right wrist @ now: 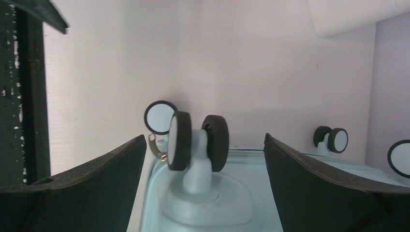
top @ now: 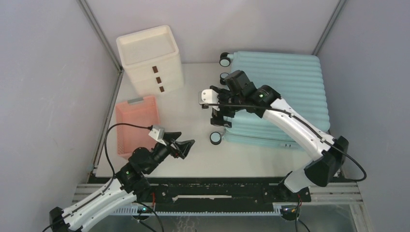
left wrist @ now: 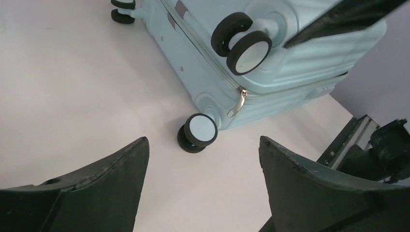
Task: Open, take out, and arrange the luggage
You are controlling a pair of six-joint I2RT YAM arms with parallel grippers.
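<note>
The luggage (top: 285, 92) is a pale blue ribbed suitcase lying flat at the back right, lid down, wheels facing left. My right gripper (top: 215, 105) hovers at its wheel end. In the right wrist view the right gripper (right wrist: 205, 137) stands open, one finger on each side of a twin wheel (right wrist: 196, 140) without touching it. My left gripper (top: 185, 140) is open over the table, short of the front corner wheel (top: 215, 138). In the left wrist view the left gripper (left wrist: 203, 140) holds nothing. A metal zipper pull (left wrist: 237, 104) hangs at the luggage's (left wrist: 290, 58) corner above a wheel (left wrist: 197, 133).
A white three-drawer box (top: 150, 58) stands at the back left. A pink basket (top: 137, 123) lies at the left edge, just behind my left arm. Grey walls close in the table on three sides.
</note>
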